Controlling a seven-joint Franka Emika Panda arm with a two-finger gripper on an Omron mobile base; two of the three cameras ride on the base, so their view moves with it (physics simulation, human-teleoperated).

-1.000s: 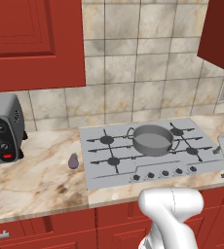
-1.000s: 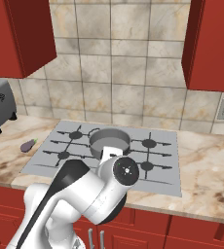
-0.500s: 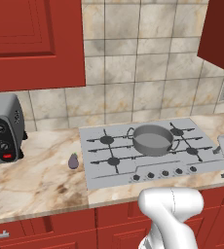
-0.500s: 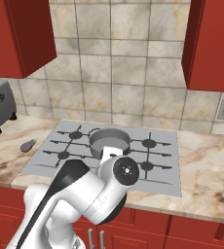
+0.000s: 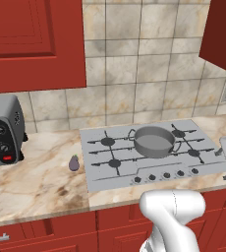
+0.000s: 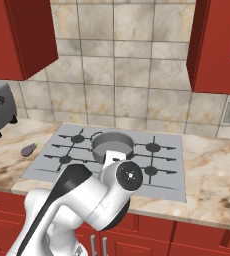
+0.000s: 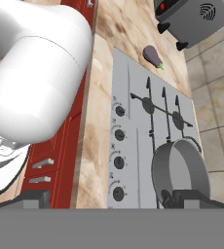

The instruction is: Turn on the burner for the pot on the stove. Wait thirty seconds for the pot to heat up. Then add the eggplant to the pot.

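1. The white arm (image 6: 77, 200) is rising folded close to the base, its rounded elbow (image 5: 173, 209) sitting low in front of the red cabinet fronts (image 5: 46, 231) in the left base view.
2. The hand (image 7: 104, 198) is looking along the front edge of the table (image 5: 36, 182); its two dark fingertips (image 7: 28, 199) are standing far apart at the bottom of the hand view, the jaws spread wide and clamping nothing.
3. The stove (image 5: 149, 152) is lying flat in the marble-patterned table, light grey, bearing black star-shaped grates (image 5: 107, 141).
4. A row of small dark knobs (image 5: 166, 175) is running along the stove's front edge; in the hand view four of them are showing in a line just beyond the fingertips.
5. The pot (image 5: 154, 140) is sitting on a rear-centre grate: wide, shallow, round, grey metal, with small loop handles on its sides. Its inside is showing bare grey.
6. The eggplant (image 5: 74, 163) is lying on the table just beside the stove's left edge, well apart from the pot. It is tiny, dark purple and egg-shaped, with a small grey-green stem cap.
7. A grey toaster oven (image 5: 2, 130) with a red button is standing farther left on the table, against the tiled wall (image 5: 134, 74).
8. Red wall cabinets (image 5: 31, 39) are hanging above.
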